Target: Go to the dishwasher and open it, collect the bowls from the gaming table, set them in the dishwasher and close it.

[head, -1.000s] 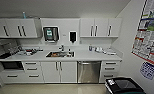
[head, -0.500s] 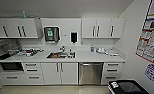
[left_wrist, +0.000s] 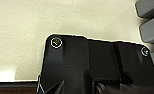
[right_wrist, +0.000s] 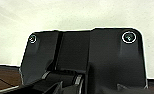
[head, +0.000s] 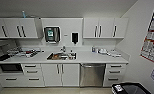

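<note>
Facing a white kitchen wall from well back: the tabletop [head: 93,58] runs its width, with the shut steel dishwasher [head: 92,74] beneath it, right of the sink [head: 61,56]. A dark bin [head: 130,88] near the robot's right could snag a careless approach. Whether either end effector is spread, I cannot tell.

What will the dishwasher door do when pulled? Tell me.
The dishwasher has a steel-grey front, so the door is probably stiff and fairly heavy. The bar handle along its top edge suggests it swings down from there. It sits shut between cabinets, so expect some latch resistance.
</note>
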`<state>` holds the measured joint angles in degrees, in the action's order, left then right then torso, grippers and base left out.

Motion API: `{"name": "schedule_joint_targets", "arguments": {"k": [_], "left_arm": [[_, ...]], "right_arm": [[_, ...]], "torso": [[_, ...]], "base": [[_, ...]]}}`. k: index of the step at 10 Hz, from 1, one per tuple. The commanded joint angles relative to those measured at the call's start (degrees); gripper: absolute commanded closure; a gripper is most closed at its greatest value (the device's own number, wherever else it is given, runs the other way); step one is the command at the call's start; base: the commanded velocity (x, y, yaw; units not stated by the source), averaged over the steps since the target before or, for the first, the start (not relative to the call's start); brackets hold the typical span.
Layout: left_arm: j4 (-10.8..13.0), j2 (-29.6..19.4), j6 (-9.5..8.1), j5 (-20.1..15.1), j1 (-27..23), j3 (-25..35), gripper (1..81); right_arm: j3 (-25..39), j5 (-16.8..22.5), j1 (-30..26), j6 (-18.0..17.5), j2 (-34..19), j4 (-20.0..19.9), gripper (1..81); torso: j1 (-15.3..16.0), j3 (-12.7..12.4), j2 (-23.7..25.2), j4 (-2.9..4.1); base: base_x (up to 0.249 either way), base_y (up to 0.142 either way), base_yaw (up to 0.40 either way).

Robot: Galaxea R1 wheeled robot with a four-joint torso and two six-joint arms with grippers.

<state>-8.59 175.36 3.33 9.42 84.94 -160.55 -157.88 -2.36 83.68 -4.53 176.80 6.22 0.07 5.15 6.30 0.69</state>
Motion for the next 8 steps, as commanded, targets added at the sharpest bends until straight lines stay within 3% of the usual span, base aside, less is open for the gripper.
{"name": "schedule_joint_targets", "arguments": {"k": [1, 8], "left_arm": [[0.2, 0.1, 0.54, -2.3, -3.3, -0.1, 1.0], [0.2, 0.1, 0.54, -2.2, -3.3, 0.0, 1.0]], "right_arm": [[0.3, 2.5, -3.6, -0.2, 0.1, -0.4, 1.0], [0.3, 2.5, -3.5, -0.2, -0.1, -0.5, 1.0]], "torso": [[0.0, 0.0, 0.0, 0.00], [0.0, 0.0, 0.0, 0.00]], "base": [[0.142, 0.064, 0.000], [0.149, 0.064, 0.000]]}}
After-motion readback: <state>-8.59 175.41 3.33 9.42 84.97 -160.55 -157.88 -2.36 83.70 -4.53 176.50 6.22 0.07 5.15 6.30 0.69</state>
